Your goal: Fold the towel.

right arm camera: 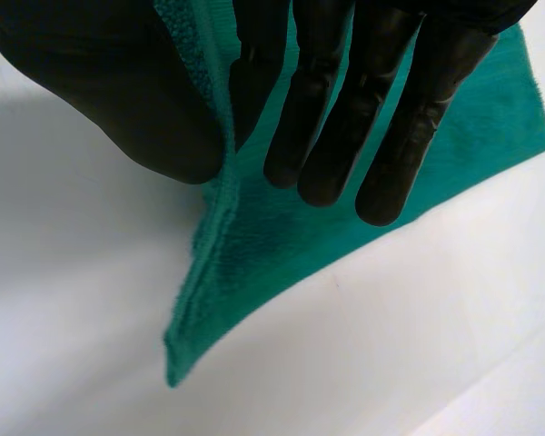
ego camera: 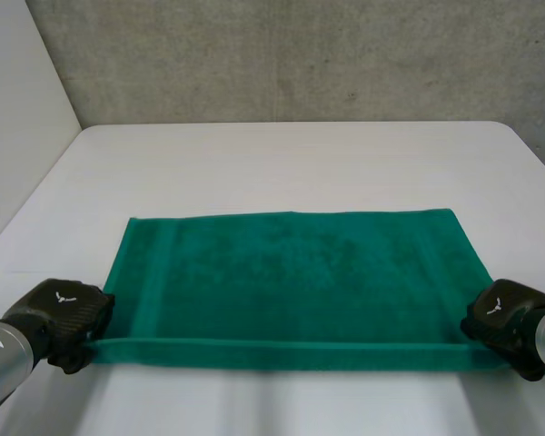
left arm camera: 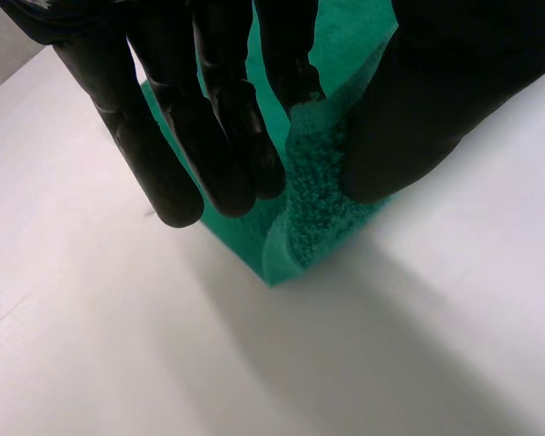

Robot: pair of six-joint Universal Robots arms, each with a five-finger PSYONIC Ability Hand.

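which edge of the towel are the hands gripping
The near edge of the towel: the left hand pinches one corner, the right hand the other. The far edge lies flat.

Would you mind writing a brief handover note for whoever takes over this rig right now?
Left hand: pinching the near left corner of the green towel between thumb and fingers.
Right hand: pinching the near right corner the same way.
Towel: spread flat on the white table, with its near edge lifted a little between the hands.
Done: both near corners gripped.
Left: no fold made yet. Probably carry the near edge over to the far edge, lay it down and release.
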